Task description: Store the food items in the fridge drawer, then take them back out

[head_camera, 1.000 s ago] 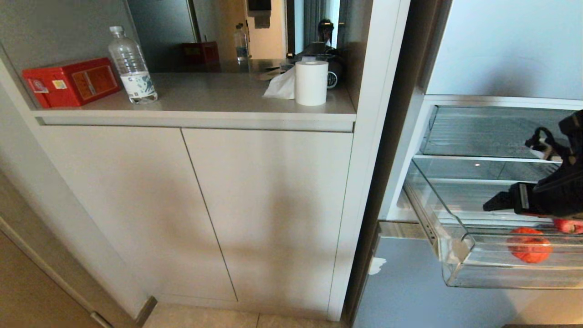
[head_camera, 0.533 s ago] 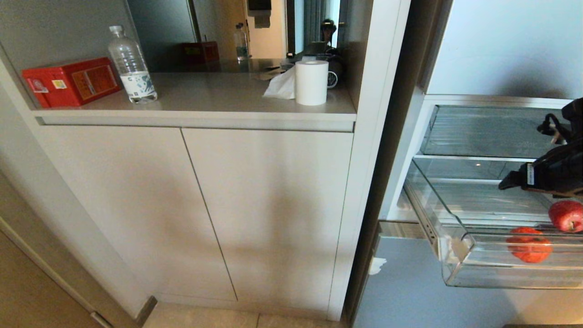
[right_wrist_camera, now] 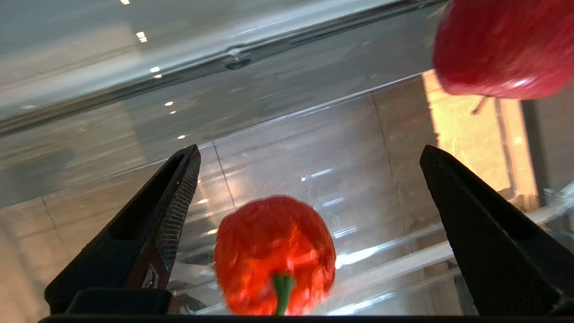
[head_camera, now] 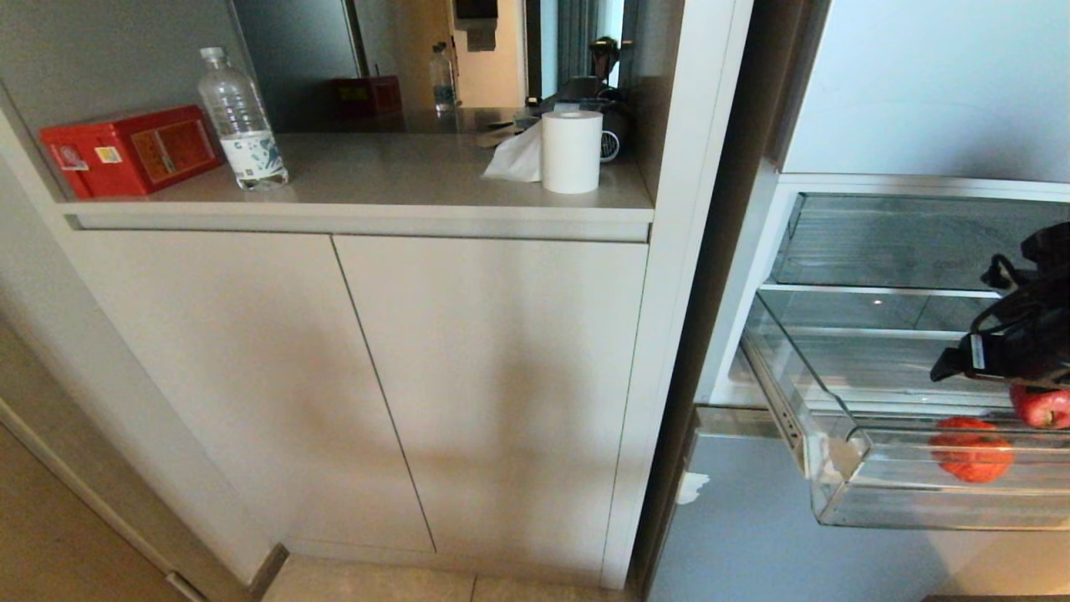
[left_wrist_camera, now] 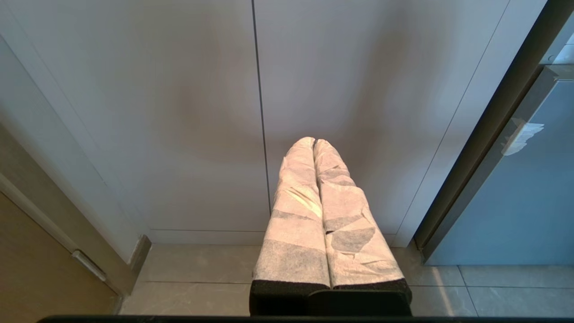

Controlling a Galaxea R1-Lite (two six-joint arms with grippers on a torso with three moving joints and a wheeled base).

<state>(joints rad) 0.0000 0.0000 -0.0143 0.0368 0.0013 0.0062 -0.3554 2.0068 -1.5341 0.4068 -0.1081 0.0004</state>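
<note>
Head view: right tool (head_camera: pixel 949 368) has pulled rightward since a second ago, uncovering apple (head_camera: pixel 1041 407) in fridge drawer (head_camera: pixel 844 468) beside red pepper (head_camera: pixel 971 449).

Right wrist: jaws released, hovering over pepper; retrieval apparently pending.

Left wrist: left tool (left_wrist_camera: pixel 314 143) clenched, parked.

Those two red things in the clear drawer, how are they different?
The pepper is orange-red, lobed, with a green stem; the apple is deeper red, smooth and round. The pepper lies between the open fingers of the right tool; the apple sits off to one side. Both lie in the drawer.
</note>
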